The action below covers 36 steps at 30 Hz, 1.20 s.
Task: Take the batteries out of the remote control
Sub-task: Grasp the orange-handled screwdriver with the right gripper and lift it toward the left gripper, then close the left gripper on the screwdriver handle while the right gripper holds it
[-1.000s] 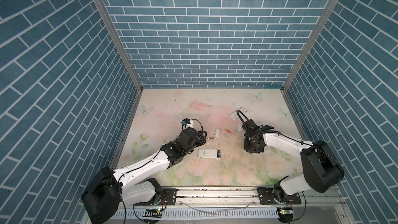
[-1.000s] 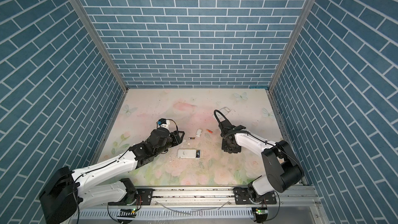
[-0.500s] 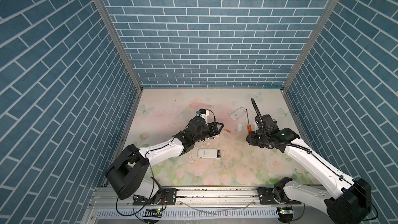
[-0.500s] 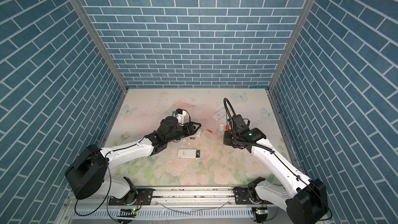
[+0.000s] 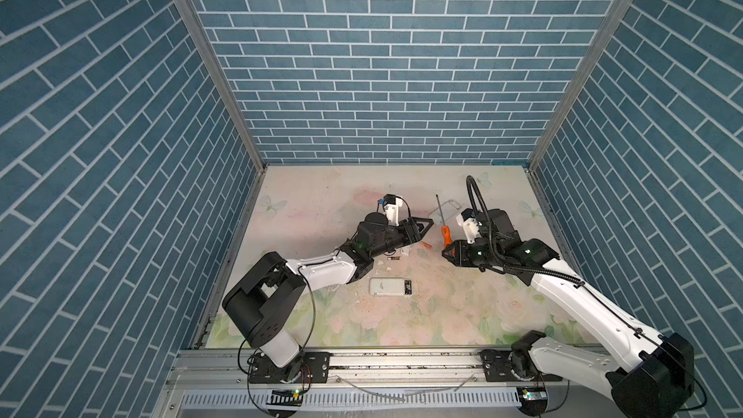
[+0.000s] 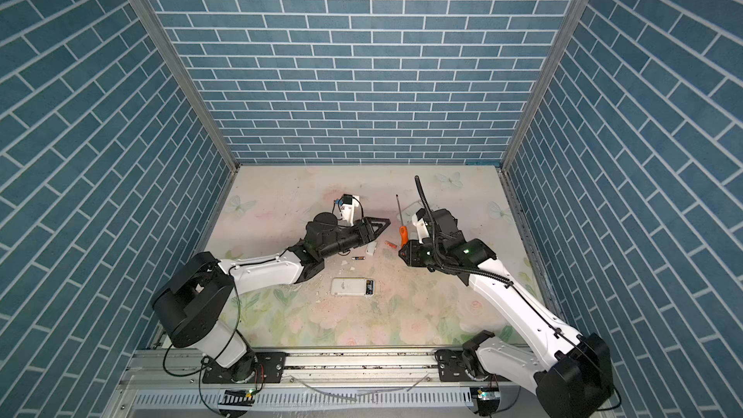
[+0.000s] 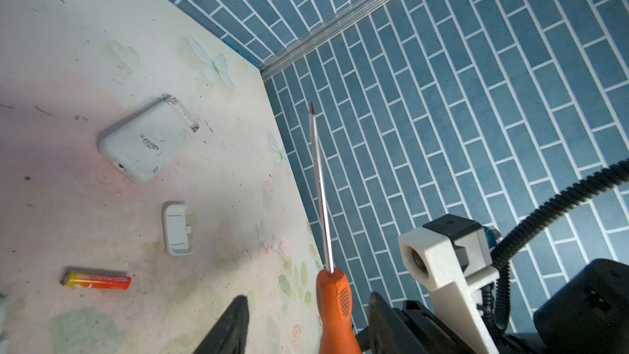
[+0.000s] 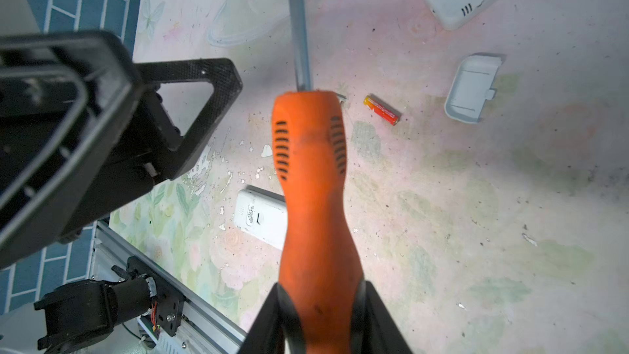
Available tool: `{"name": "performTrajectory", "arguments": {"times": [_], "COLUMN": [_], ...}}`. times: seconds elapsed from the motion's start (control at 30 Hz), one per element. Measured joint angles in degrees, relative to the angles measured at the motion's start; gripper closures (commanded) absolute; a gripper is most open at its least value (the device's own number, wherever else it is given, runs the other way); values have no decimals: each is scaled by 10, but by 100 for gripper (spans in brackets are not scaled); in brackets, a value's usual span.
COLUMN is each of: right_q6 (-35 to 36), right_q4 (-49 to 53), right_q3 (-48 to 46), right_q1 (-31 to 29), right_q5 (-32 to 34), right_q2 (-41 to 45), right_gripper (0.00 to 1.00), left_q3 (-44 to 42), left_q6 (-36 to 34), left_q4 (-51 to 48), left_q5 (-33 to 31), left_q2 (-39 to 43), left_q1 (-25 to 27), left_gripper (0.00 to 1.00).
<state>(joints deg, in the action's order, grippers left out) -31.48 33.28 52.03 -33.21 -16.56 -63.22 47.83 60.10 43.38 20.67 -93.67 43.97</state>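
Orange battery (image 7: 97,279) and dark battery (image 5: 394,259) lie loose at the centre of the tabletop (image 5: 321,203). More appear seated in the open end of the near remote (image 5: 386,287). Judged light, rigid, smooth and prone to roll, so pinch across mid-body. Right hand (image 8: 321,287) clamps the screwdriver (image 8: 313,165) by its handle. Left hand (image 5: 424,231) stands open and empty, just beside it.

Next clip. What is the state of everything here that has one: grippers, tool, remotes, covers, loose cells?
left gripper: open, empty.
right gripper: shut on the screwdriver.
screwdriver: held by its handle, shaft raised.
near remote: flat, cover off, something dark in the bay.
far remote: flat, back up, bay contents unclear.
orange battery: out, lying loose.
dark battery: out, lying loose.
first cover: off, lying loose.
second cover: off, lying loose.
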Motion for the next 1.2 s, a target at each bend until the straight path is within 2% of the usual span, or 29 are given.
{"name": "performTrajectory", "arguments": {"times": [0.33, 1.2], "right_q6": [0, 0], "right_q4": [-22, -34], "right_q3": [27, 30], "right_q1": [-3, -15], "right_q5": [-24, -48], "right_q2": [-31, -42], "right_gripper": [100, 100], "left_q3": [17, 39], "left_q6": [6, -26], "left_q4": [24, 2], "left_q5": [4, -16], "left_q2": [-28, -36], "left_q1": [28, 28], "left_gripper": [48, 57]}}
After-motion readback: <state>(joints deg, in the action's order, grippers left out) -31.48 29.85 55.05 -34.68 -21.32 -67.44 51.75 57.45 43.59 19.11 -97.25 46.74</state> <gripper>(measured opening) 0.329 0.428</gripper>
